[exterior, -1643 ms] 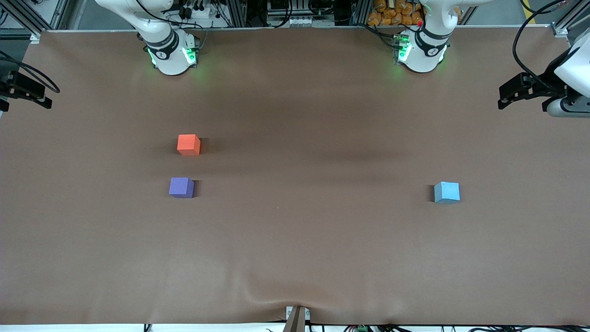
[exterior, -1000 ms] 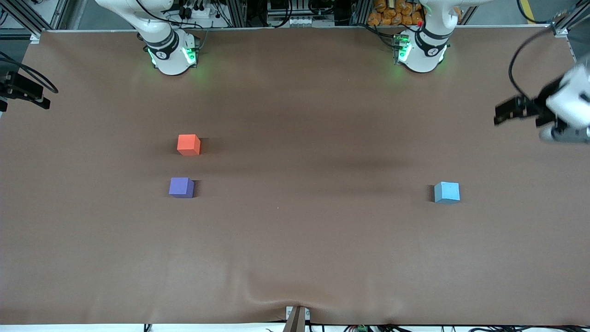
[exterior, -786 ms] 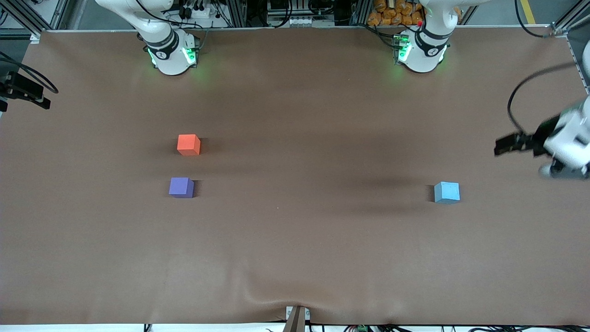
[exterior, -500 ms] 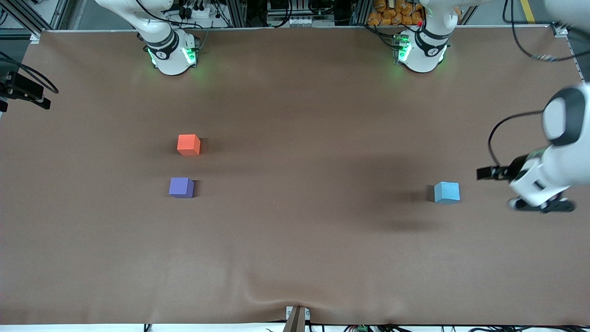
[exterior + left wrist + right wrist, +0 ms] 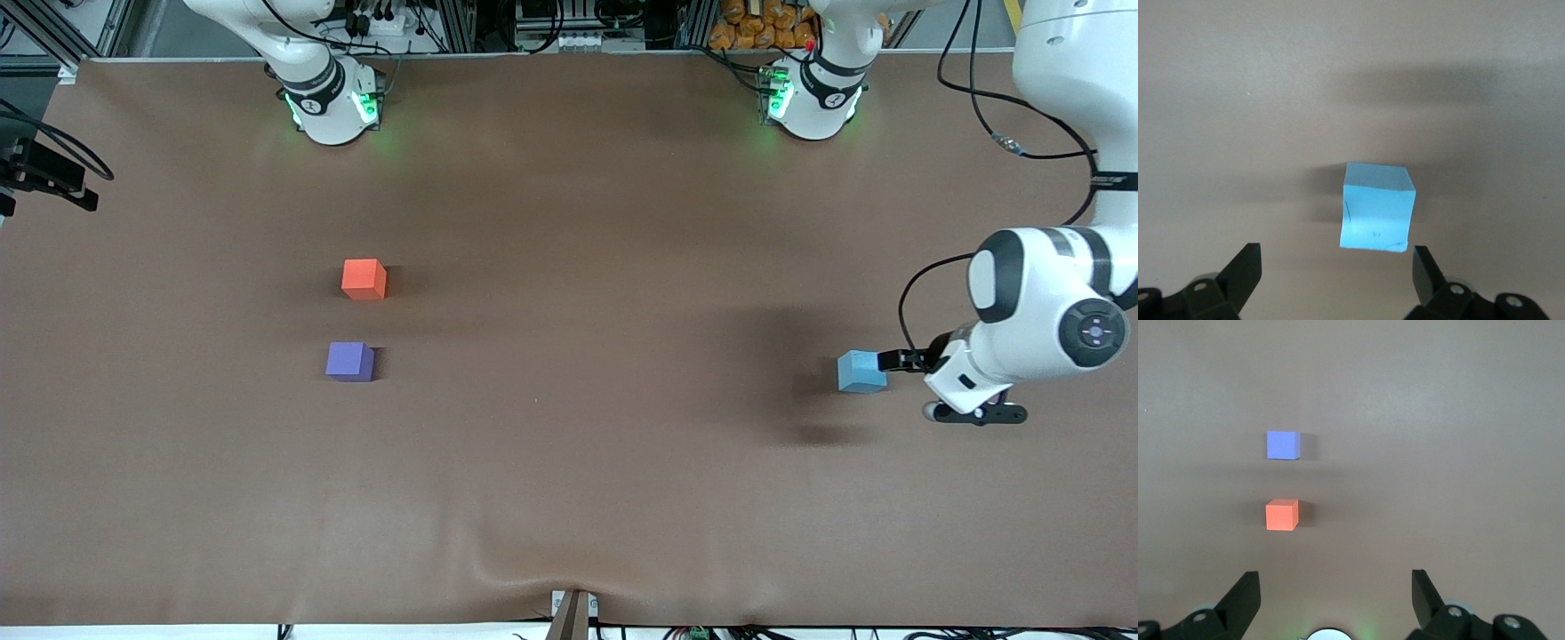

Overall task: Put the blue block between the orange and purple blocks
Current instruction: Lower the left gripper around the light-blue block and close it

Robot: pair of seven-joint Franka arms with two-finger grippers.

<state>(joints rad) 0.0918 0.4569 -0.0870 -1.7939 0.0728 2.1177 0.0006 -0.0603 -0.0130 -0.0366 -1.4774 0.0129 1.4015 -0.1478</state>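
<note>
Closing in at the left arm's end of the table, the left gripper [image 5: 1333,267] hangs low with its black fingers spread wide, wider than the small light sky-blue matte cube [image 5: 861,371] just ahead of them. That blue block sits flat on the brown table [image 5: 569,498], well out toward the edge at the left arm's end and about midway between the edge under the robots' bases and the edge by the front camera. From the front view the gripper is right beside the cube; whether a fingertip touches it cannot be told. In the left wrist view the cube [image 5: 1377,207] lies just clear of the open fingertips, turned a little askew to them.

The bright orange-red matte cube [image 5: 364,278] and the violet-purple matte cube [image 5: 349,361] wait toward the right arm's end, the purple one nearer the front camera's edge, with a gap between them.

The right gripper [image 5: 1331,593] idles high over the edge at the right arm's end, fingers wide, holding nothing.

The blue block looks light and probably foam-like, so a modest squeeze should do. Its matte faces should not slip. The best hold seems to be two opposite flat sides at mid-height, after squaring the fingers to them.
</note>
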